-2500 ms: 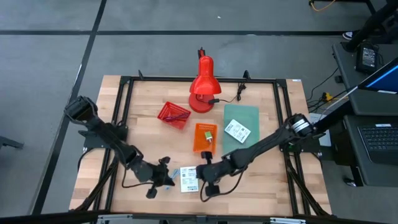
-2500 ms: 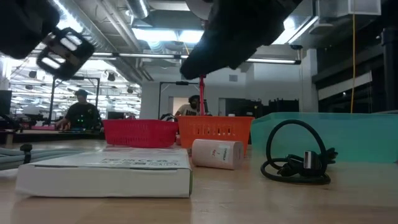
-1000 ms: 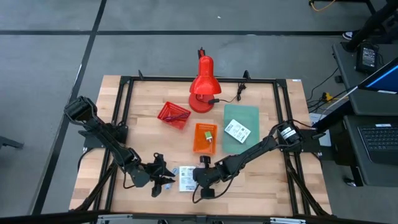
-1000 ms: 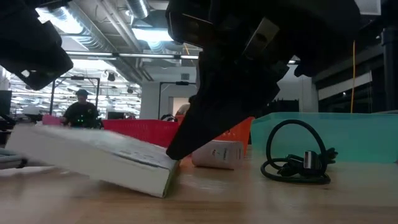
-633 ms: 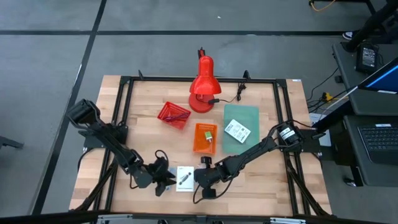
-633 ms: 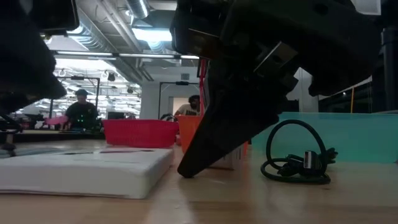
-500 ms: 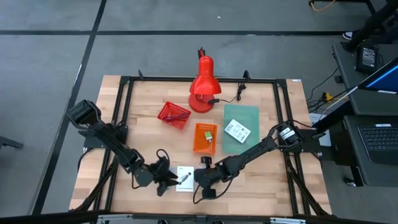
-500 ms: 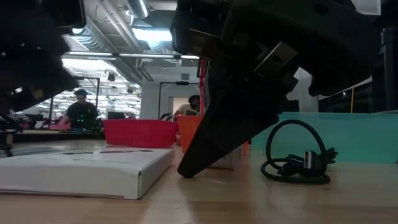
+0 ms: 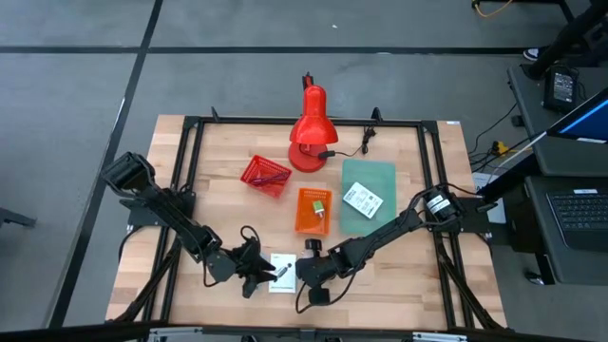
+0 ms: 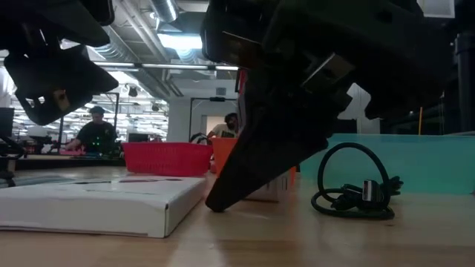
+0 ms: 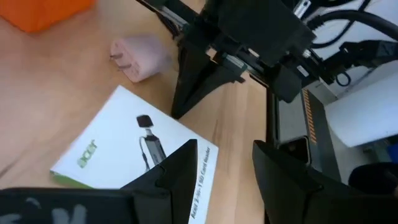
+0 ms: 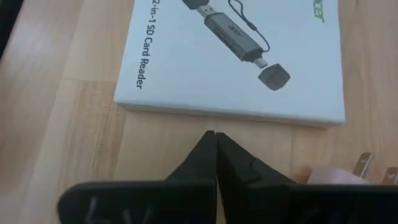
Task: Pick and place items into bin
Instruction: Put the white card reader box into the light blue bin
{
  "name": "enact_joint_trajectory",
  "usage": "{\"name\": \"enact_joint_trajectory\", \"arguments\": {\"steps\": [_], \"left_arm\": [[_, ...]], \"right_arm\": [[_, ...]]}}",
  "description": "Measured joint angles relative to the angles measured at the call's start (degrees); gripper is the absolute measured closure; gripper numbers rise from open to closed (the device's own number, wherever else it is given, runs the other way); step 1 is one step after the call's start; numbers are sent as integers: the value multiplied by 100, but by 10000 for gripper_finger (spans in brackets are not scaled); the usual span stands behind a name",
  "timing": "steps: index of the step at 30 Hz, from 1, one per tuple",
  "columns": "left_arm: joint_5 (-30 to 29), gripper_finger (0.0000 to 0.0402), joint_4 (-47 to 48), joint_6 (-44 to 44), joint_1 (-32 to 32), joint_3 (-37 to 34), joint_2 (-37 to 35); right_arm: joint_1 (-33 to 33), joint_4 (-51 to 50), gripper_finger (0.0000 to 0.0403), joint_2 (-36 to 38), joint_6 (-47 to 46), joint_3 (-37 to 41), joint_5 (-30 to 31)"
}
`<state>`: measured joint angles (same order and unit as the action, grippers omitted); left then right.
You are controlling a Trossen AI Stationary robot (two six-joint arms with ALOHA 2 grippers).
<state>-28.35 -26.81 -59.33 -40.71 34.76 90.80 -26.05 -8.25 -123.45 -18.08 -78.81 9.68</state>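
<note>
A flat white box printed with a card reader lies on the table near its front edge, between my two grippers. My left gripper hangs open just left of and above the box. My right gripper is shut, its tip down at the table by the box's right side. Behind it lies a pinkish-white plug cube. A black coiled cable rests on the table right of the right gripper. The orange bin stands farther back. My right gripper's shut fingertips slant down from the right onto the table, close to the box's long right side. I cannot tell whether they touch the box. The box lies flat.
A red mesh basket and the red desk lamp stand at the back. A teal tray holding a white packet lies right of the orange bin. People sit in the room beyond the table.
The white box, tilted a second ago with its left side raised, now lies flat on the table. My left gripper has moved a little toward the box and rolled about its own axis.
</note>
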Motion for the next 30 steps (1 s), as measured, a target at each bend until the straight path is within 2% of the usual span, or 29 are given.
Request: {"name": "enact_joint_trajectory", "arguments": {"steps": [6,10,30], "left_arm": [[-49,252,84,9,0,0,0],[-55,252,187,9,0,0,0],[-179,252,184,-37,0,0,0]], "right_arm": [[-8,228,403,183,76,-8,341],[-11,481,403,179,210,-9,338],[0,358,403,1,14,-26,332]]}}
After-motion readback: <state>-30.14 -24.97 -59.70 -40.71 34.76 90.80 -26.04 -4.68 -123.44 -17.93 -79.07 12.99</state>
